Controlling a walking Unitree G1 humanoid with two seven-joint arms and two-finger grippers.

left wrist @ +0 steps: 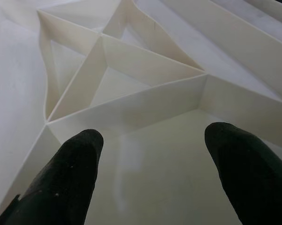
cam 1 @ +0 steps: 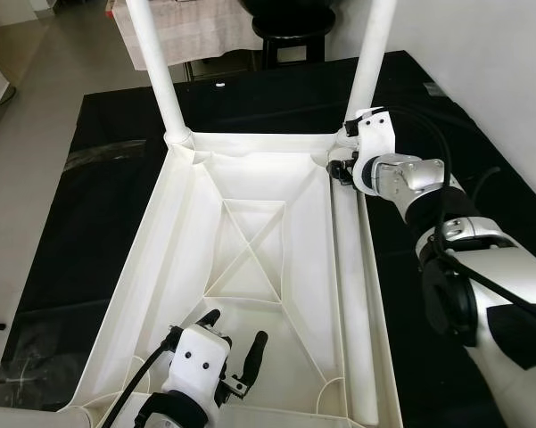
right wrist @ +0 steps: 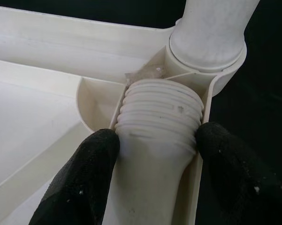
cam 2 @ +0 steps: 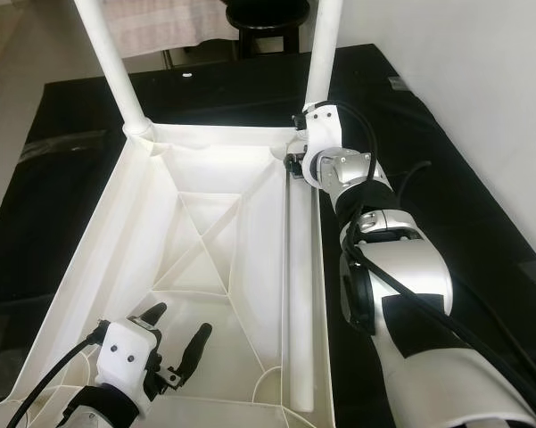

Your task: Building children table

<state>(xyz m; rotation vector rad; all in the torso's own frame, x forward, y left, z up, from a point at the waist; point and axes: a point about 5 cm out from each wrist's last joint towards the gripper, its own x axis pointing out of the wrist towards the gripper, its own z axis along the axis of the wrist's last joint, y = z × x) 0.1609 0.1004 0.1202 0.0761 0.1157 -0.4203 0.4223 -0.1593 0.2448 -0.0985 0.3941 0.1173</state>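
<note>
Right now right gripper point(right wrist: 152, 140) clamps loose white threaded plastic leg point(right wrist: 155, 154), lying along upturned white plastic tabletop point(cam 1: 250, 214) w/ threads at far-right corner; left gripper point(cam 1: 236, 343) open, idle nearside.

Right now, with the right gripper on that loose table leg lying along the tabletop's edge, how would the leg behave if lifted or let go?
The loose leg looks like rigid hollow plastic, so probably stiff and light. Being round and smooth, it may roll or slip between the right gripper's fingers, though the threaded end should add grip. It lies inside the upturned tabletop's rim, which would likely stop rolling.
</note>
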